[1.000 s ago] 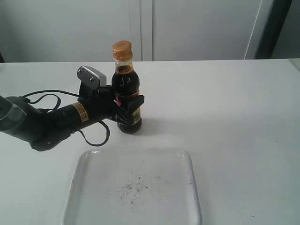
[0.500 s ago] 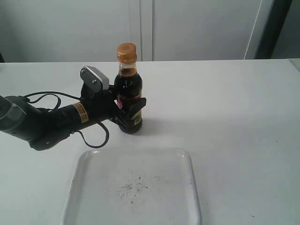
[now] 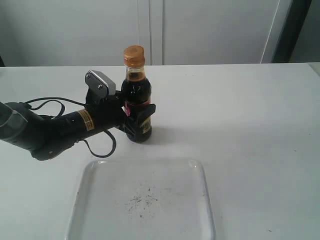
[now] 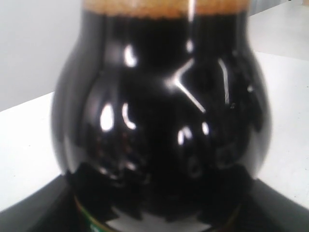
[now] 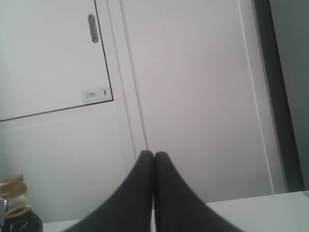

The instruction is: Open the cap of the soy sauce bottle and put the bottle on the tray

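— Where's the soy sauce bottle [image 3: 136, 105] right now?

— Standing upright on the white table [image 3: 240, 110], just behind the far edge of the tray [image 3: 142, 200] and not on it. The left gripper [image 3: 139, 117] reaches in from the left of the exterior view, its jaws clamped on the bottle's lower body at the label.

— And the cap [image 3: 134, 54]?

— Orange-gold, seated on the narrow neck, down flat as far as I can tell. In the left wrist view the dark, glossy bottle [image 4: 161, 125] fills nearly everything, with a band of brown foam at the liquid's upper edge.

— The tray?

— Translucent white, square with rounded corners, raised rim, lying flat at the near side of the table. Dark specks sit at its centre.

— The other arm?

— It doesn't show in the exterior view. In the right wrist view the right gripper [image 5: 154, 157] has its two dark jaws pressed together, holding nothing, and the bottle shows small in one corner.

— The room?

— Plain white cabinet doors [image 5: 53, 58] behind the table, one with a small metal handle [image 5: 92, 28] and a small label. A dark vertical strip [image 3: 292, 30] stands at the far right. A black cable [image 3: 45, 102] loops over the table by the left arm.
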`<state>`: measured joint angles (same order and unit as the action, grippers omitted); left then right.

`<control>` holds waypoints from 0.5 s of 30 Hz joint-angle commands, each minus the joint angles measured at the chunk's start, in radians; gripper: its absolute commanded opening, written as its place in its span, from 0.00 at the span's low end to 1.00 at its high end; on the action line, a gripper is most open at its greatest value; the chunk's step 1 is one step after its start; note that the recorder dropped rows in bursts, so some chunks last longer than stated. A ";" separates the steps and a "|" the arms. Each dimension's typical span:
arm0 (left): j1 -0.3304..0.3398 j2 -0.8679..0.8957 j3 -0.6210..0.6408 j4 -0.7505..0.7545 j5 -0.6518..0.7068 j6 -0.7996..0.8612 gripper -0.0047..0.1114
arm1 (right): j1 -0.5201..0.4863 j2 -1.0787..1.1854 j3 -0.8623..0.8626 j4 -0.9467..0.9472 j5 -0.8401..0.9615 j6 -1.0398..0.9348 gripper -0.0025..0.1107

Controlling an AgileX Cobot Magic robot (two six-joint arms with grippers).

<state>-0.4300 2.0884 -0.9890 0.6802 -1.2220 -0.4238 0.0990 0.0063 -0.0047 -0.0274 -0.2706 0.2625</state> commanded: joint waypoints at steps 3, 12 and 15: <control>-0.001 -0.004 -0.001 0.030 0.001 -0.015 0.04 | 0.001 -0.006 -0.032 -0.012 0.019 0.034 0.02; -0.001 -0.004 -0.001 0.030 0.001 -0.020 0.04 | 0.001 0.352 -0.378 -0.104 0.020 0.026 0.02; -0.001 -0.004 -0.001 0.030 0.001 -0.026 0.04 | 0.001 0.473 -0.466 -0.131 -0.005 0.024 0.02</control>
<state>-0.4300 2.0884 -0.9890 0.6802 -1.2220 -0.4322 0.0990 0.4044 -0.4182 -0.1342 -0.2545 0.2916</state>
